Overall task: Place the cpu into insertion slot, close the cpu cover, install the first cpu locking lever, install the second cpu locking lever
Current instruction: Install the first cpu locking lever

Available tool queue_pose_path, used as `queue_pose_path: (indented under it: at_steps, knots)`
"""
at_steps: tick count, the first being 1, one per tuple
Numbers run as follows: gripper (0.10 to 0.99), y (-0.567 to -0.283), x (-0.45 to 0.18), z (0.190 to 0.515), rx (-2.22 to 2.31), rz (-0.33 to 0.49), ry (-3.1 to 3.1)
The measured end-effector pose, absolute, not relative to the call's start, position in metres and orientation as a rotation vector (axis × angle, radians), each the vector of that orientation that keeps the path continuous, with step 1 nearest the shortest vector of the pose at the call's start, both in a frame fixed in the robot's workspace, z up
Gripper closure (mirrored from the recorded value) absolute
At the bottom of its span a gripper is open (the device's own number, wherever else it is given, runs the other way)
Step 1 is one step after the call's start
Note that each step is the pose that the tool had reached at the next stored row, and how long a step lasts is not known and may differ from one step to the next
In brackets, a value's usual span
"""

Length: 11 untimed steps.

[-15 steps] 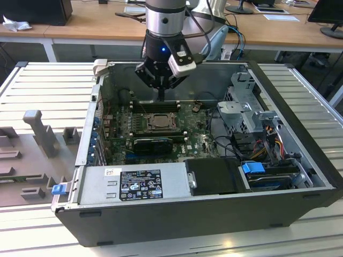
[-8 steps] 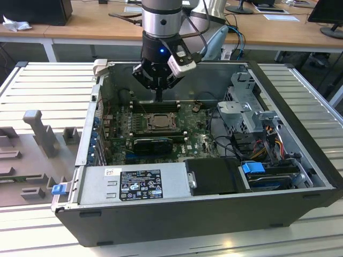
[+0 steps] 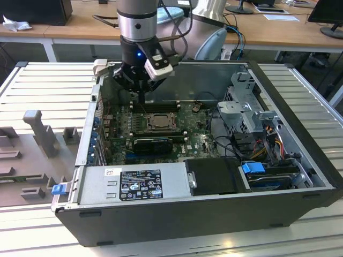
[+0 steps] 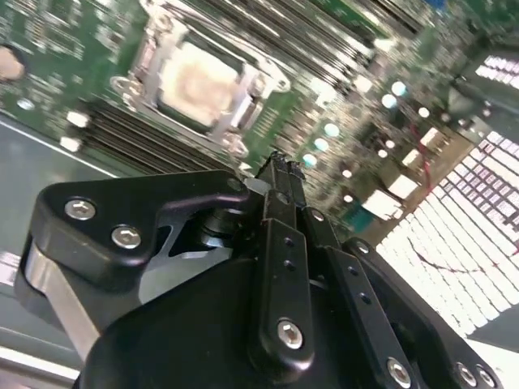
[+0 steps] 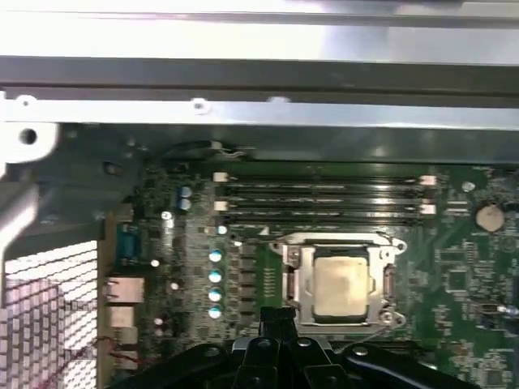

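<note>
The cpu [image 5: 340, 284] lies in the insertion slot [image 3: 156, 122] on the green board, its pale metal top facing up [image 4: 199, 81]. The cpu cover [image 5: 297, 279] lies down around it as a silver frame [image 4: 243, 113]. My gripper [image 3: 140, 96] hangs just above the board at the back edge of the slot, toward the exterior view's left. In both wrist views its fingertips [image 4: 280, 168] are pressed together with nothing between them, a short way from the slot's rim [image 5: 280, 314].
Long black memory slots [image 5: 324, 198] run behind the slot. The open computer case [image 3: 300, 101] walls the board in. A power supply [image 3: 136, 182] sits in front, a drive cage [image 3: 246, 101] with cables on the exterior view's right, and a perforated rear panel [image 5: 49, 300] beside the board.
</note>
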<state>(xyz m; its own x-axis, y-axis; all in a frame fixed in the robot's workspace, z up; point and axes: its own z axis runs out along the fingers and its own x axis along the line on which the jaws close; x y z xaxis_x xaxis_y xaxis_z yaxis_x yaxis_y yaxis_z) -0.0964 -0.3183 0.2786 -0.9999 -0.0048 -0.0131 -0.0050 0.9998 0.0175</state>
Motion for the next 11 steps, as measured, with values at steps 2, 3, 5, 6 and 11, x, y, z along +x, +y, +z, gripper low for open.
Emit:
queue_pose_path:
  at_steps: [2, 3, 5, 6, 11]
  knots:
    - [0.98, -0.315, -0.108, 0.275, -0.007, 0.027, 3.128]
    - [0.98, -0.312, -0.111, 0.273, -0.008, 0.027, 3.129]
    - [0.98, -0.306, -0.117, 0.268, -0.008, 0.027, 3.128]
    - [0.98, -0.302, -0.12, 0.265, -0.008, 0.027, 3.129]
    - [0.98, -0.284, -0.119, 0.261, -0.01, 0.026, 3.129]
